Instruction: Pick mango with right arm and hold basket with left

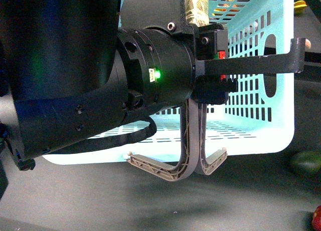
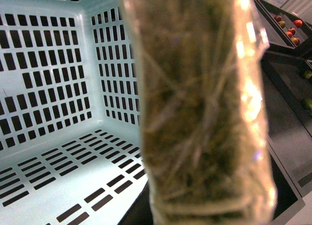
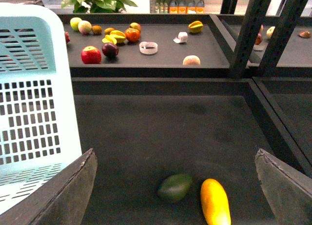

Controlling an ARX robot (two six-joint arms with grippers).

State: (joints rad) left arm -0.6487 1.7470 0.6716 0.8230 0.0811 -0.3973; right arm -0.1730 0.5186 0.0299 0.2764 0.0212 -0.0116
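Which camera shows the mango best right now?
Right wrist view: the mango lies in plain sight on the dark shelf beside a green fruit. The front view shows mostly the left arm and basket, the left wrist view the basket's taped handle; no mango in either.

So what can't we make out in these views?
- Left gripper: clamped on taped handle or not; front view, its body covers contact; left wrist view, handle blurred, fingers out of frame.
- Mango: lower end cut by right wrist frame edge.
- Basket: left part behind left arm, front view.
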